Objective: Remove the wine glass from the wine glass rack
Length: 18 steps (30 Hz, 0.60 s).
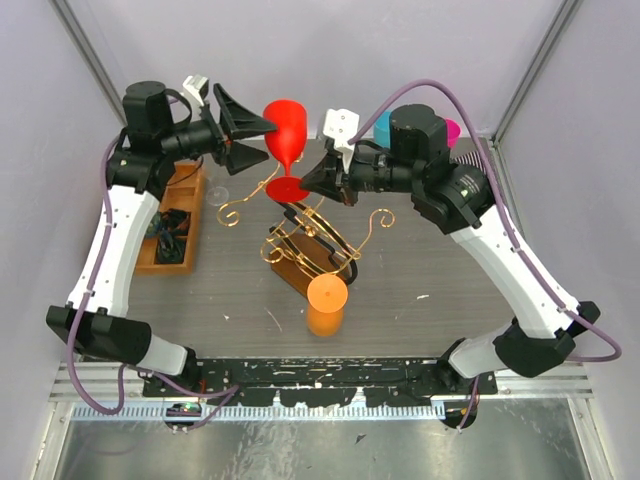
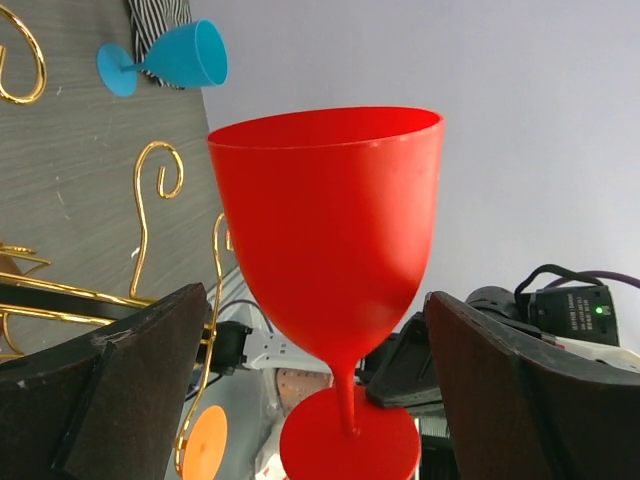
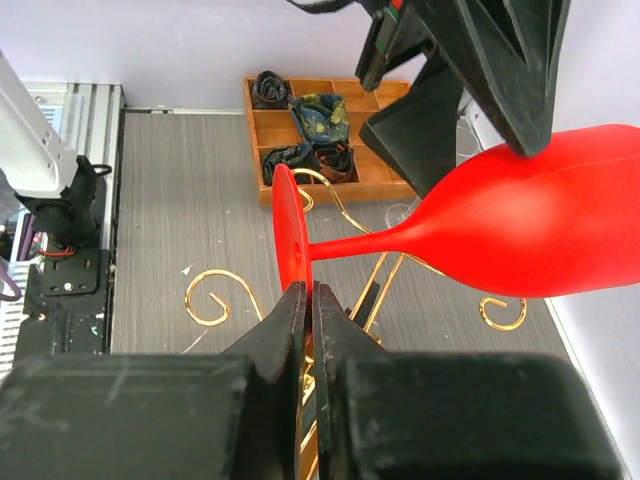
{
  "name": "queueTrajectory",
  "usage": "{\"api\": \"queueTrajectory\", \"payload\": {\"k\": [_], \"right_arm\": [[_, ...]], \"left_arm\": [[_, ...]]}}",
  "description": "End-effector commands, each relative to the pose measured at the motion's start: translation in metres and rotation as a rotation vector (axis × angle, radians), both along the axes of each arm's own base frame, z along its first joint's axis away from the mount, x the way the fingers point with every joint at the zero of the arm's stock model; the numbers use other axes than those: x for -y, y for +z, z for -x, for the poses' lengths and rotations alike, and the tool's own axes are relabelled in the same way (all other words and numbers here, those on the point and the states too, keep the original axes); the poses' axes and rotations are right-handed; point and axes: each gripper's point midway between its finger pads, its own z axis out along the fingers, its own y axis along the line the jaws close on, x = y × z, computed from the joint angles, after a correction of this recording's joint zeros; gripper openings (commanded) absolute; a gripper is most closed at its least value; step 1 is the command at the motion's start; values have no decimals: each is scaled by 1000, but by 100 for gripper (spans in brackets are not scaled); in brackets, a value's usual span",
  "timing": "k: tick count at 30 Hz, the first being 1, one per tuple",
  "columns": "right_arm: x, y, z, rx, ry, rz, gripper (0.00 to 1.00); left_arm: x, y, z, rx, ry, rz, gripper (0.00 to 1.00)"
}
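Note:
The red wine glass is held up in the air above the back of the gold wire rack, which stands on a dark wooden base. My right gripper is shut on the rim of the glass's round foot; it also shows in the top view. My left gripper is open, with one finger on each side of the red bowl, apart from it. An orange glass hangs at the rack's near end.
An orange compartment tray with dark cloth items lies at the left. A blue glass lies on the table at the back right, next to a pink one. Grey walls close in the back and sides.

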Motion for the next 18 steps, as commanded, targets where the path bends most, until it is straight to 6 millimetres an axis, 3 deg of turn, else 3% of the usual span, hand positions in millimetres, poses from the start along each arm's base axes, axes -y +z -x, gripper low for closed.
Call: {"api": "queueTrajectory", "payload": {"k": [1,8,18], "right_arm": [[-7,38,10,105,53,-82,1],[-16,36,20,89,106,-80,1],[-13,31,25,80,110,-59,1]], "left_arm": [[9,5,12,5,-72,-1,98],[14,12,7,39,-87,8,98],[17,15,0,48,-95,29,98]]}}
